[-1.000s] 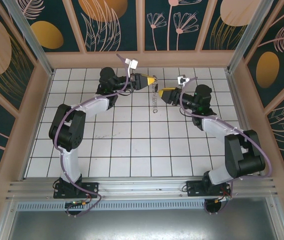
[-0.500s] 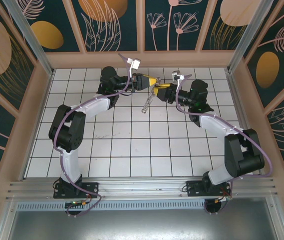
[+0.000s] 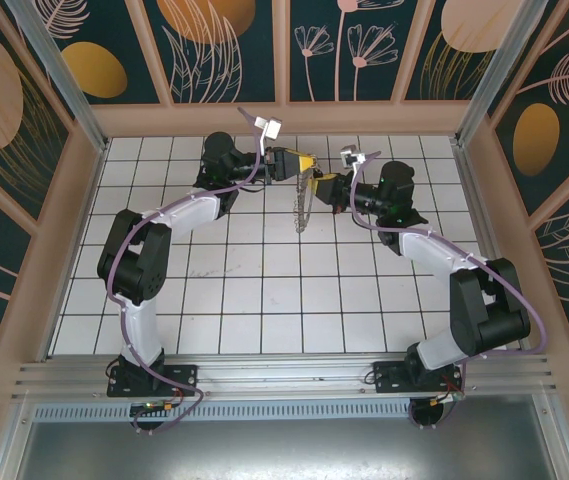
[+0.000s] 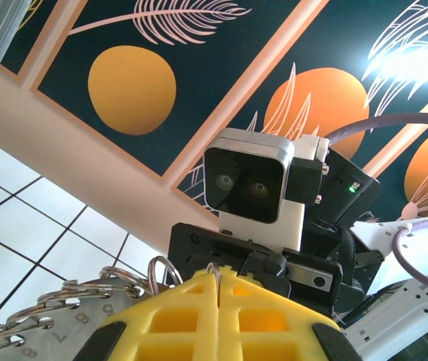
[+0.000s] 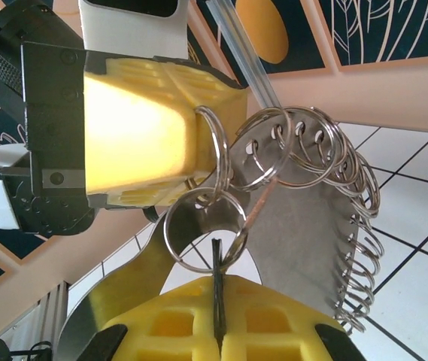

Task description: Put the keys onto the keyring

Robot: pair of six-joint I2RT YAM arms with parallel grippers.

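Above the far middle of the tabletop (image 3: 264, 280), left hand (image 3: 304, 162) first: clamps shut on one loop of the keyring (image 3: 301, 208) and lets the rest hang below as a silvery chain; cannot tell whether the lowest loops reach the tiles. Right hand (image 3: 326, 186) next: sits just beside, tip almost against tip, and pinches shut on a thin dark piece at the very edge of its yellow fingers (image 5: 274, 323). Shows, from the right wrist, a row of loops threaded through the holes of a flat grey plate (image 5: 304, 218). Cannot pick out the keys with any certainty; possibly a dark sliver at the right fingertips. Probably risks most from the thin wire: sits shallow in the left pinch, so may slip out under any pull apart or twist and drop the whole bunch. May also knock finger against finger with so little room, or set the chain swinging and snag it.
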